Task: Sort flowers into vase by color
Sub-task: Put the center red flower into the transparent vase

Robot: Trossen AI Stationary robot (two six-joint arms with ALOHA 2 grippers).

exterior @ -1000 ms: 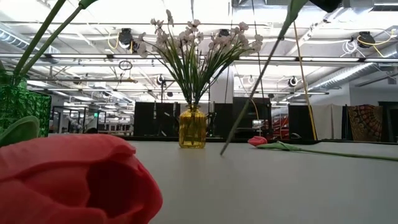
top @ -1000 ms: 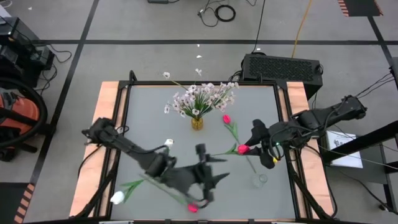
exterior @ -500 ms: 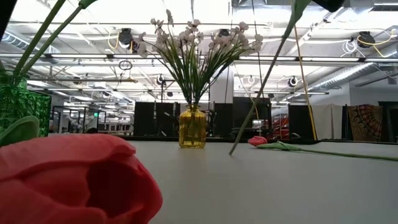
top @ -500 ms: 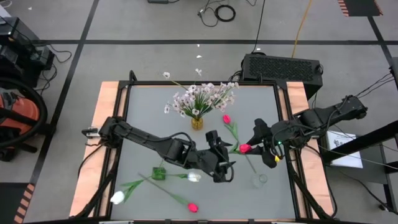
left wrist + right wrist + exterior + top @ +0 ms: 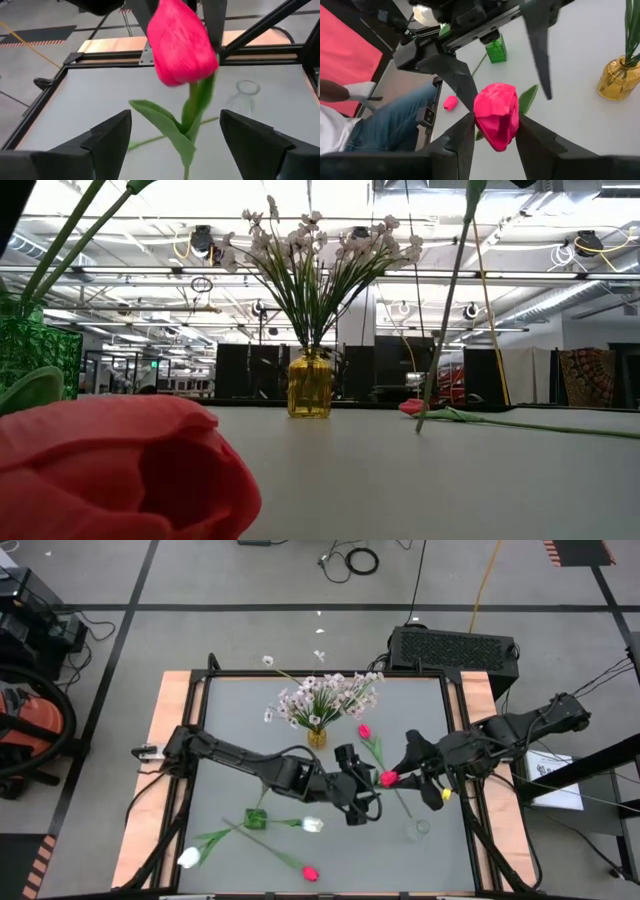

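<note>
Midair, right gripper (image 5: 492, 132) jaws clamp pink-red tulip (image 5: 496, 115) (stem hanging); left gripper (image 5: 175, 140) jaws spread wide around it.

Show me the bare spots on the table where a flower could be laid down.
Bare: the far left corner, left of the yellow vase, and the near right corner beyond the clear vase. Crowded: the middle, around both grippers, and near left around the green vase and loose tulips.
</note>
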